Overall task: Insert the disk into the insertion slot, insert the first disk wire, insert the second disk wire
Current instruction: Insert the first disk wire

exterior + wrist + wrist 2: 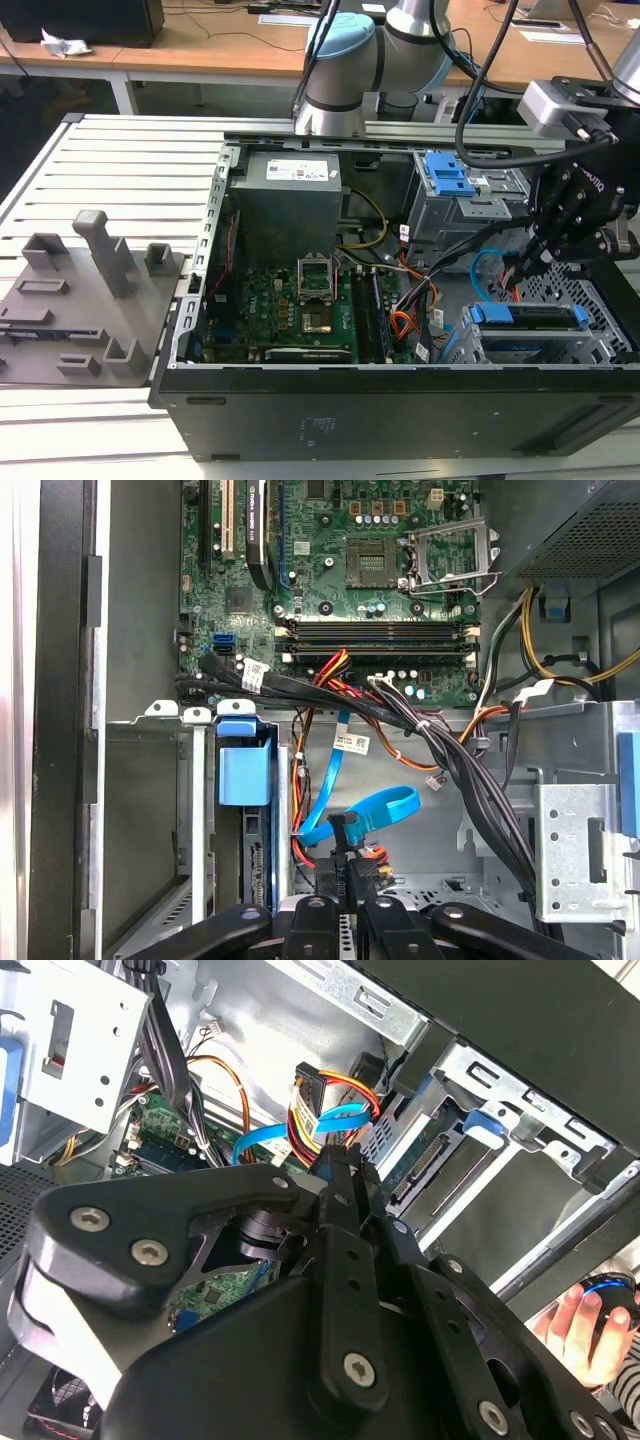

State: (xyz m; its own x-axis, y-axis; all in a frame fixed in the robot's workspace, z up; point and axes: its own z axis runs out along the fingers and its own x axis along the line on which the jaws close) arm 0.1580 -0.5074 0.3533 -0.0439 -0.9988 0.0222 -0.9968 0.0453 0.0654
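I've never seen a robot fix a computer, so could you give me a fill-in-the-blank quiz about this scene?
The flat cable beside the gripper is coloured ____.
The circuit board inside the computer case is coloured ____.
The disk sits ____ the metal cage.
In the second wrist view, a person's ____ rests on a mouse.
Missing words: blue; green; inside; hand.

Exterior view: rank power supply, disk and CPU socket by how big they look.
1. power supply
2. disk, partly hidden in the insertion slot, so its rank is unsure
3. CPU socket, clearly smallest
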